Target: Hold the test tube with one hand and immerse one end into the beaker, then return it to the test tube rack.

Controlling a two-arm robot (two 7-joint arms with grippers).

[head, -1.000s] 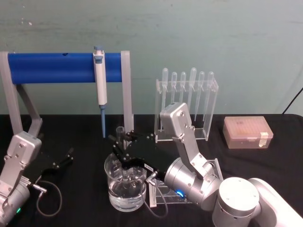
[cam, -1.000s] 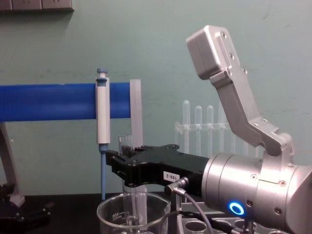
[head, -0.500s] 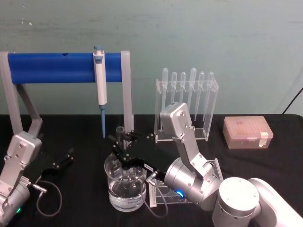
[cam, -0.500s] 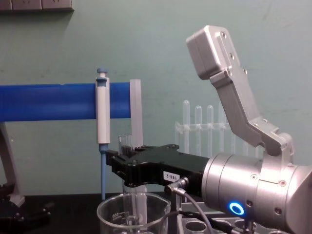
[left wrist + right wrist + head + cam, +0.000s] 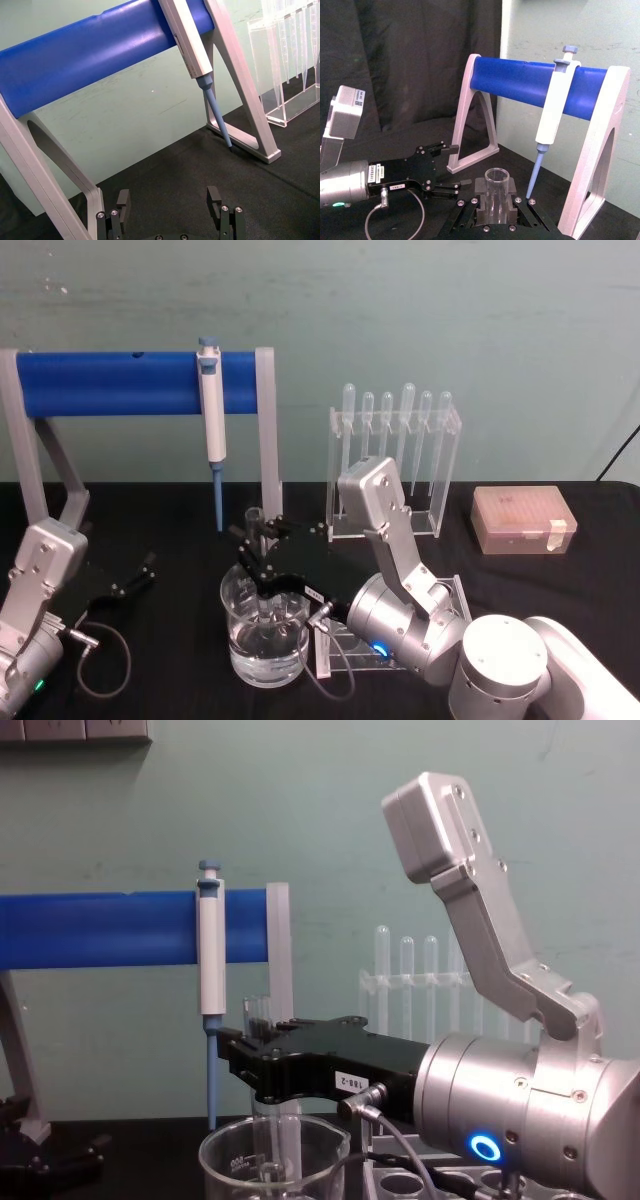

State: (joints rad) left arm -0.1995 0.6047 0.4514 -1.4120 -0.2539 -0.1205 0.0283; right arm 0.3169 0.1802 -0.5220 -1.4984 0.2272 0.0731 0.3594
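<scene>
1. Nothing visibly moved in a second; left gripper (image 5: 167, 200) parked far left, fingers spread, empty.
2. Clear test tube (image 5: 496, 190) stands upright, open rim up, lower end inside the beaker (image 5: 240, 645), clamped by the right gripper (image 5: 258, 558).
3. Just right of the beaker sits the test tube rack (image 5: 325, 650); bare tabletop (image 5: 180, 540) lies left.

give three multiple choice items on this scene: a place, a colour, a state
1. Where is the test tube's lower end? A in the beaker; B in the rack; C on the table.
2. What colour is the bar holding the pipettor? A red; B blue; C yellow.
3. The right gripper is: A open; B shut on the test tube; C holding a pipette.
Answers: A, the chest view shows it inside the glass wall; B, plainly blue; B, it clamps the tube. The left gripper sits open, parked.
</scene>
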